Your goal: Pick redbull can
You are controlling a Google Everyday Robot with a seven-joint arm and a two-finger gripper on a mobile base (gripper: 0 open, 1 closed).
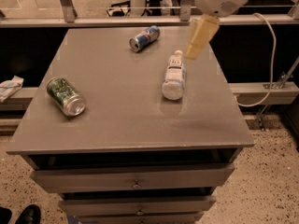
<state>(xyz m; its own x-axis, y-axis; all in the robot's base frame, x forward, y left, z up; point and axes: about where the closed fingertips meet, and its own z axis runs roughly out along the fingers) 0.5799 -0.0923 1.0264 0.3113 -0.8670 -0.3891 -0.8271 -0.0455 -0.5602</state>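
Leftmost, green can (65,96): on its side on the grey table (117,125).
redbull can (144,38): on its side near the table's back edge.
plastic bottle (174,74): lying down, right of centre.
gripper (198,37): above the bottle's cap end, right of the redbull can and apart from it; clenched or released, cannot tell.

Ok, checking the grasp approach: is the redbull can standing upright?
No, the redbull can lies on its side, and the end effector hovers to its right, near the bottle.
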